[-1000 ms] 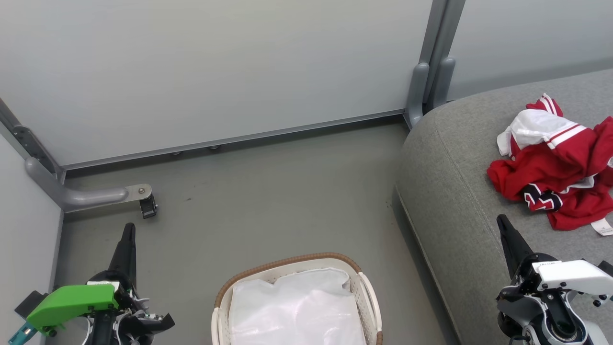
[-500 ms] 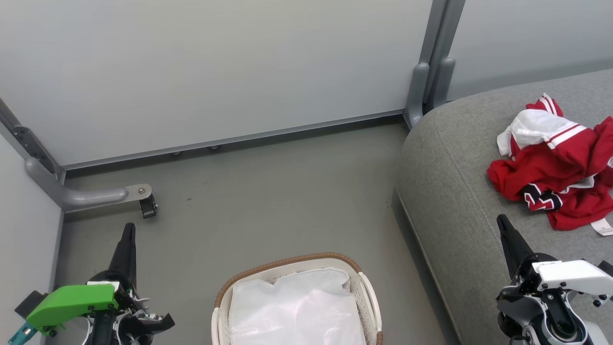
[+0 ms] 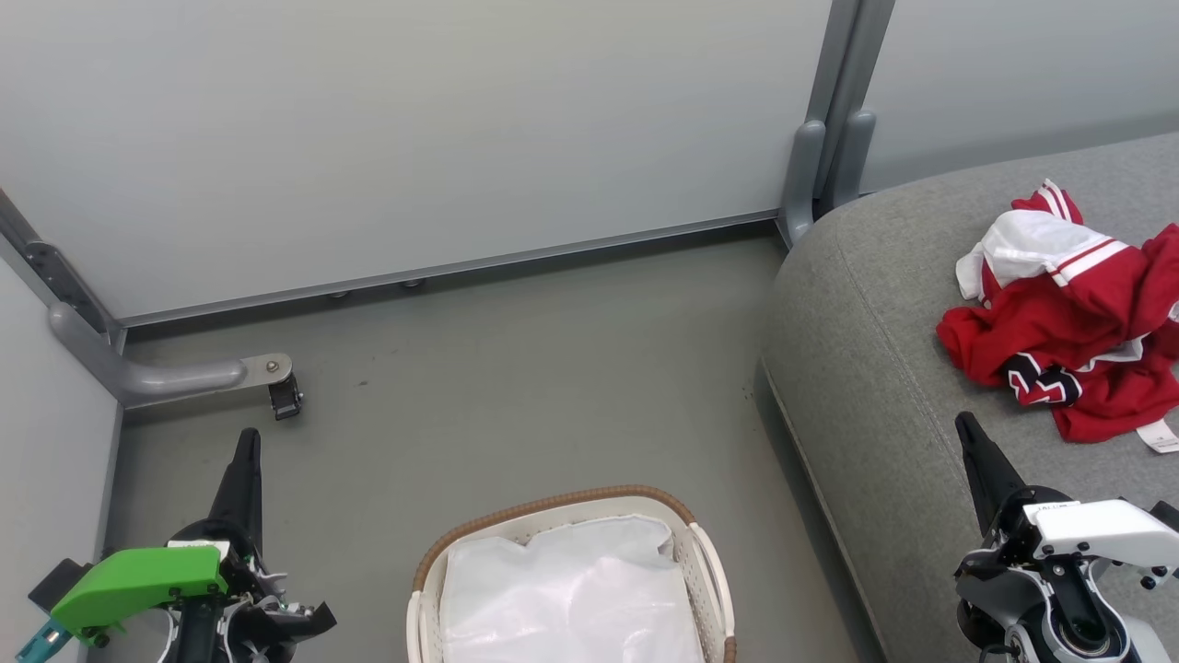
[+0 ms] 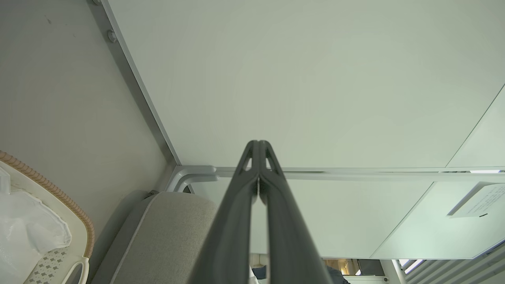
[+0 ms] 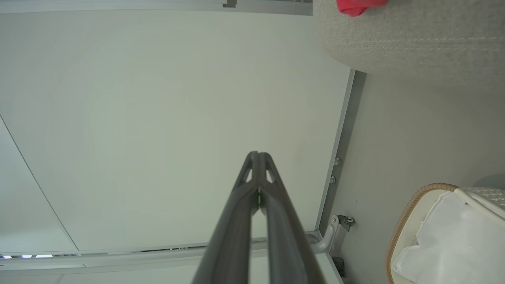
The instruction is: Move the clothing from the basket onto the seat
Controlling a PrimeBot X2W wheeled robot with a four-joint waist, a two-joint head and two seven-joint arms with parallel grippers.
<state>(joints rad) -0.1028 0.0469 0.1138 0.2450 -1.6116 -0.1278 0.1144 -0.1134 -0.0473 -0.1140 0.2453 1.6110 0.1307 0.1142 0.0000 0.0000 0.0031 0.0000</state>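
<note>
**A:** Has anything changed since a second ago?

**B:** Nothing I can see. The head view matches the earlier ones, and the jersey (image 3: pixel 1068 341), the basket (image 3: pixel 553 502) and both arms are in the same places.

**A:** Where is the jersey?

**B:** It lies crumpled on the grey seat (image 3: pixel 875 368) at the far right. Its small white tag rests on the cushion at the near edge of the heap. It is well apart from the basket, which stands on the floor (image 3: pixel 516 387) at the near middle with the white liner (image 3: pixel 571 589) inside it.

**A:** How is the left arm posed?

**B:** The left gripper (image 3: pixel 247 442) is at the near left, over the floor. Its fingers point away toward the wall panel (image 3: pixel 414 138), and a green housing (image 3: pixel 138 580) sits behind them. In its wrist view the two fingers are pressed together at the tips, with nothing between them.

**A:** And the right arm?

**B:** The right gripper (image 3: pixel 965 424) is at the near right, over the near part of the seat. Its tip points far and slightly left. It is near the jersey but apart from it. Its fingers are also closed tip to tip and hold nothing.
</note>
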